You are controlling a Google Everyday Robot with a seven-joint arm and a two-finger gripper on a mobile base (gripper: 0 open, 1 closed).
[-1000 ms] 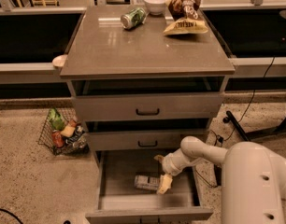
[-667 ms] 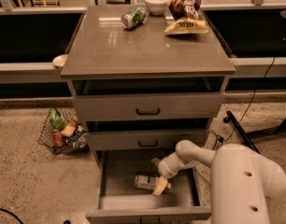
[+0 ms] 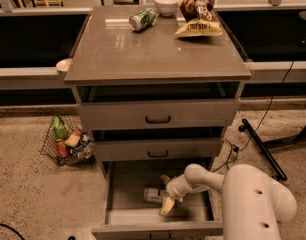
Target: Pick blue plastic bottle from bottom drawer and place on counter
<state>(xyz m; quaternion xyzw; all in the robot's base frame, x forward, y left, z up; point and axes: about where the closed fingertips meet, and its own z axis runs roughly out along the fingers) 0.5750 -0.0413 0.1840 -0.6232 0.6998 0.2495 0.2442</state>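
Note:
The blue plastic bottle (image 3: pixel 153 195) lies on its side on the floor of the pulled-out bottom drawer (image 3: pixel 127 186), near the middle. My gripper (image 3: pixel 166 193) is down inside the drawer at the bottle's right end. It is open, with one fingertip behind the bottle and the other yellowish fingertip (image 3: pixel 167 207) in front of it. I cannot tell whether the fingers touch the bottle. The white arm reaches in from the lower right. The counter (image 3: pixel 153 51) is the cabinet's grey-brown top.
A green can (image 3: pixel 143 19), a white bowl (image 3: pixel 166 3) and a brown-yellow chip bag (image 3: pixel 198 11) sit at the counter's far edge. Two upper drawers stick out slightly above the bottom one. A wire basket (image 3: pixel 68 141) stands on the floor at left, black stand legs (image 3: pixel 263 146) at right.
The gripper has moved left and a little deeper into the drawer, so its fingers now straddle the bottle's right end. The bottle has not moved.

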